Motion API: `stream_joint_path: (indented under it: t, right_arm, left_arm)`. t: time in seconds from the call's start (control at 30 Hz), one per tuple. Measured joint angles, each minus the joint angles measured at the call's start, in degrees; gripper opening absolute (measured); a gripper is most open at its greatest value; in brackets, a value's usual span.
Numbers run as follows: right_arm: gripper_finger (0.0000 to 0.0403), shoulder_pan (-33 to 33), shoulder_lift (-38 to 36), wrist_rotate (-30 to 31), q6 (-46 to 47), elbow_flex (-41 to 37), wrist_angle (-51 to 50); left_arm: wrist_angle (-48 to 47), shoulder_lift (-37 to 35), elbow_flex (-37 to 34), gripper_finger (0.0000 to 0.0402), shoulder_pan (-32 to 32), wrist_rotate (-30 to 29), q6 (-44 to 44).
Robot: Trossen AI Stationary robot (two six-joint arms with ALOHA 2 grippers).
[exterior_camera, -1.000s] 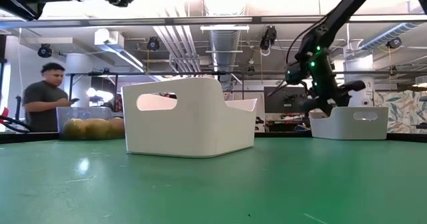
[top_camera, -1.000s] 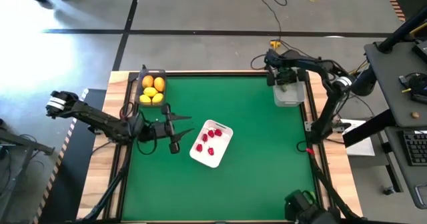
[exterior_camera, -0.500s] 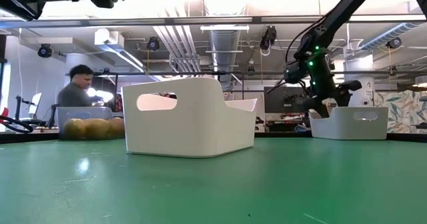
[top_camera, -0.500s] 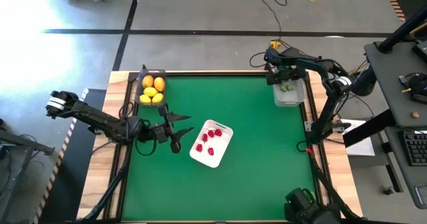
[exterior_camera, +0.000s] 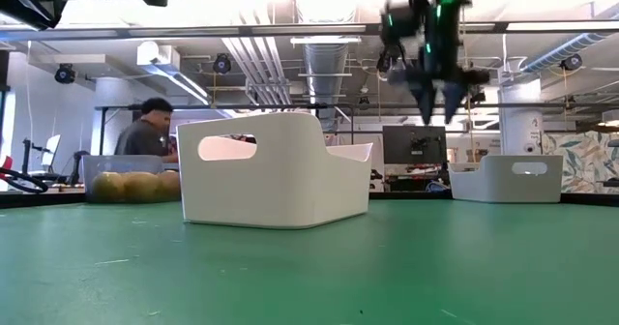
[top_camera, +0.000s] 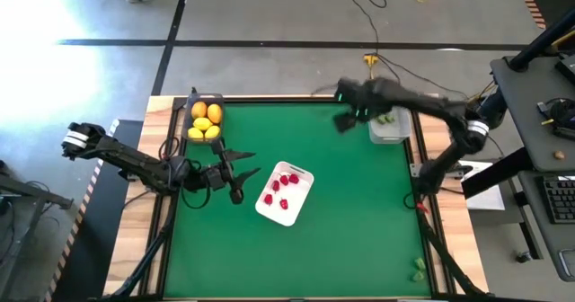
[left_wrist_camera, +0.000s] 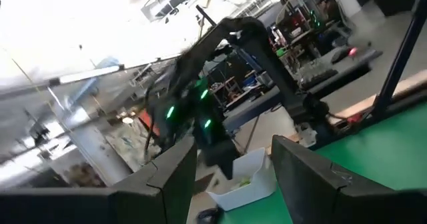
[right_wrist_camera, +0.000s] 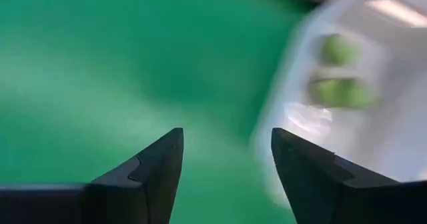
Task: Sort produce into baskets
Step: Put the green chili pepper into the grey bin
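My right gripper [top_camera: 345, 120]: fingers apart, empty, raised above the worktop [top_camera: 341, 203] | clear bin [top_camera: 392, 127] with green pieces [right_wrist_camera: 339, 71] just beside me | my left gripper [top_camera: 241, 170]: parted, empty, white tray [top_camera: 303, 194] of red berries [top_camera: 281, 190] just ahead

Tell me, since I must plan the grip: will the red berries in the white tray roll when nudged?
Probably. The red berries look small and rounded, lying loose in the white tray, so a nudge would likely scatter them. The tray's raised rim should contain them. They seem light, and may slip between wide fingers.

The green table [top_camera: 341, 212] carries a dark bin [top_camera: 190, 115], a clear bin [top_camera: 388, 137] and a white tray [top_camera: 300, 194].
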Motion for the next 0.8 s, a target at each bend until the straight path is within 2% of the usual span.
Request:
stream_joint_path:
  t: [0.1,0.27,0.43,0.57,0.63,0.8]
  right_arm:
    - [0.0212,13.44,-2.45,0.09,5.46,-0.53,-0.11]
    - [0.021,37.39,-2.55,2.61,15.9,-1.08,-0.37]
    - [0.021,58.12,0.51,-0.23,32.45,-1.08,-2.95]
    - [0.0211,70.68,3.92,-7.03,45.6,-1.08,-4.2]
    - [0.0217,75.32,6.03,-13.09,51.47,-1.11,-4.21]
    - [0.0251,81.14,11.22,-29.14,59.22,-1.19,-6.27]
  left_arm:
    - [-0.21,0.0,0.0,0.0178,-0.04,0.02,-7.88]
    - [-3.47,0.02,0.0,0.0178,-1.0,0.18,-34.26]
    - [-7.21,0.11,0.0,0.0178,-3.27,3.18,-48.11]
    - [-5.93,1.7,0.0,0.0178,-6.42,6.47,-55.28]
    - [-4.0,3.37,0.0,0.0178,-8.36,6.46,-56.98]
    - [8.14,10.04,0.0,0.0178,-12.79,6.06,-57.17]
